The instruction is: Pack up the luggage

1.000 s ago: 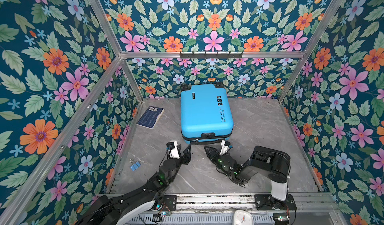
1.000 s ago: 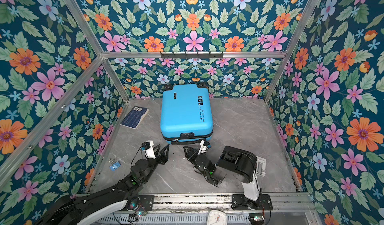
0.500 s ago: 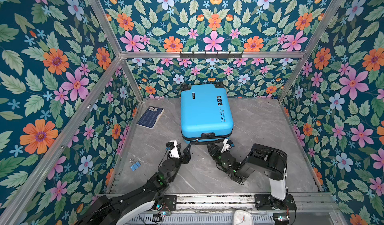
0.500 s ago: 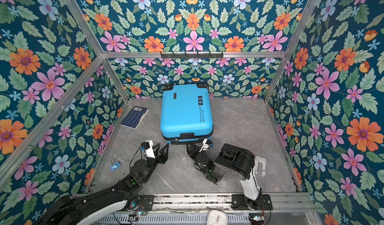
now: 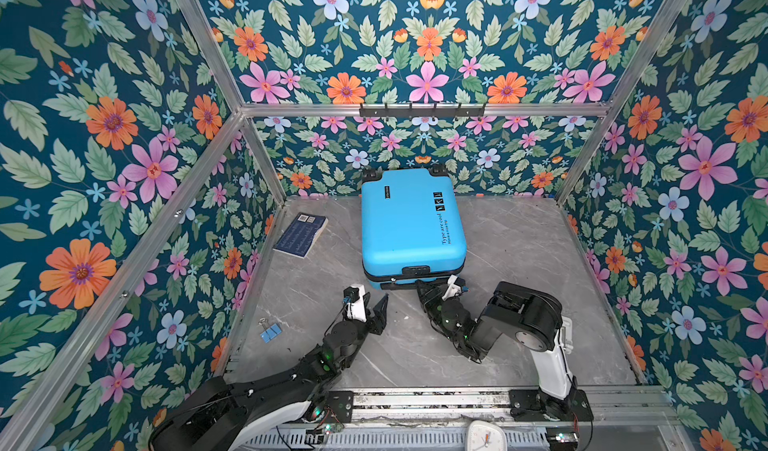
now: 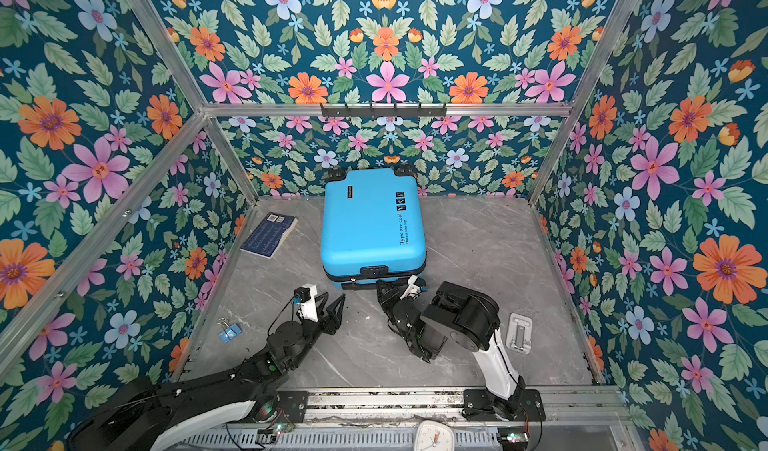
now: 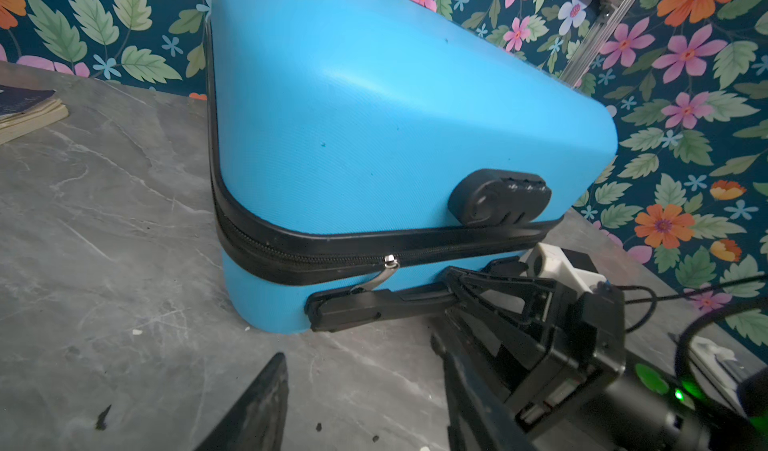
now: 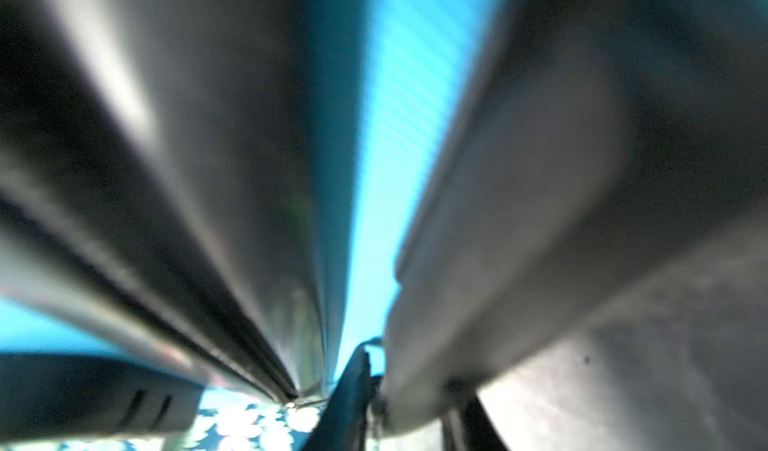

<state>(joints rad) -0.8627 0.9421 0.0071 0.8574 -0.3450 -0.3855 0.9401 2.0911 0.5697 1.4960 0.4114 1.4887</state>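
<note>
Though boxy, round-cornered fine-grained luggage (image 5: 409, 220)

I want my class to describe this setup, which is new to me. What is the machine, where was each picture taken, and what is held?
The machine is two robot arms, left and right, at a table. Two pictures look down from overhead; two come from cameras on the arms' wrists. A closed suitcase lies flat, with a book and a binder clip to its left. The left gripper is open and empty. The right gripper is at the suitcase's near edge by its handle; whether it grips is unclear.
</note>
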